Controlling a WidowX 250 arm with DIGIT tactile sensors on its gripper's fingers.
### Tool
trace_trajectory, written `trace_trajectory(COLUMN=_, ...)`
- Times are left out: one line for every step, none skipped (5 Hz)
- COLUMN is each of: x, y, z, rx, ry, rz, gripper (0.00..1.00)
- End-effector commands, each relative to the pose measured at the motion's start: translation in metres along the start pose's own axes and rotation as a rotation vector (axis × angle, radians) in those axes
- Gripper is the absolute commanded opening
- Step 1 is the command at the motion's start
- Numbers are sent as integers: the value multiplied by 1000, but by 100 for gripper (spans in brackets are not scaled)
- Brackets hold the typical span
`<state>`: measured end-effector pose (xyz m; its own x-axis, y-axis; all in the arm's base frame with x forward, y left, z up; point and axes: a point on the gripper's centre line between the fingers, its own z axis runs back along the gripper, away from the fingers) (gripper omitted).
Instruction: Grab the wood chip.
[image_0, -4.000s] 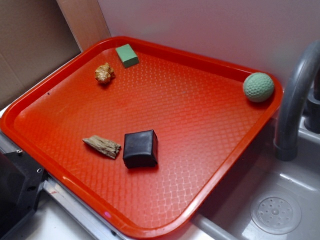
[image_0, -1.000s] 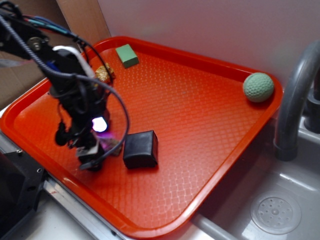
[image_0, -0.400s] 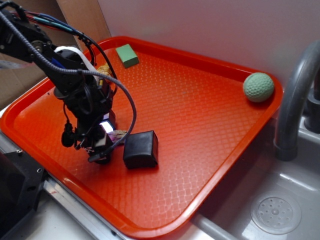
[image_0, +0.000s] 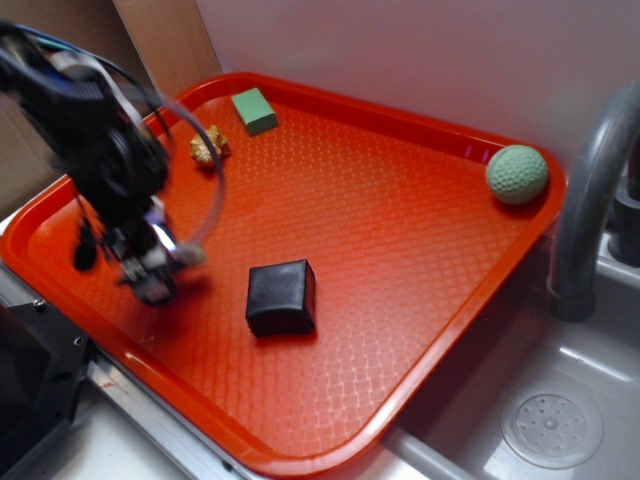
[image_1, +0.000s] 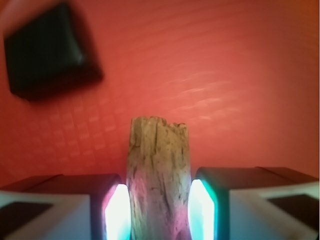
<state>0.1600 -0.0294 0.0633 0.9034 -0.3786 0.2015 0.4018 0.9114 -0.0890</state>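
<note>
The wood chip (image_1: 159, 170), a rough grey-tan splinter with a jagged far end, stands lengthwise between my two lit pads in the wrist view, touching both. My gripper (image_1: 159, 205) is shut on it. In the exterior view the arm is motion-blurred over the left part of the red tray (image_0: 420, 290). There my gripper (image_0: 158, 278) hangs just above the tray floor, left of the black cube (image_0: 281, 297), and a pale end of the wood chip (image_0: 190, 256) sticks out to its right. The black cube (image_1: 50, 50) also shows at the wrist view's upper left.
A knobbly tan shell-like lump (image_0: 208, 147) and a green block (image_0: 254, 110) lie near the tray's far left corner. A green dimpled ball (image_0: 517, 174) rests at the far right corner. A grey faucet (image_0: 590, 200) and sink (image_0: 550, 420) are right of the tray.
The gripper came down over the chip beside the black cube and closed on it. It has now shifted left, away from the cube, carrying the chip, which no longer lies next to the cube.
</note>
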Motion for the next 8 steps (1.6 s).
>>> trace_trajectory(x=16, y=46, z=78, rx=168, ry=-44, rz=491, gripper=0)
trace_trajectory(x=11, y=32, z=93, rx=230, ry=-90, rz=666, gripper=0)
trace_trajectory(x=21, y=12, z=99, rx=203, ry=-61, rz=609, gripper=0)
trace_trajectory(x=29, y=7, z=103, rx=156, ry=-45, rz=589, gripper=0)
trace_trajectory(x=51, y=5, z=100, rx=194, ry=0, rz=606, gripper=0)
trace_trajectory(x=67, y=-5, z=112, rx=221, ry=10, rz=601, gripper=0)
trace_trajectory(x=71, y=-5, z=114, rx=208, ry=31, rz=596, gripper=0)
trace_trajectory(x=70, y=-6, z=122, rx=172, ry=24, rz=578, gripper=0)
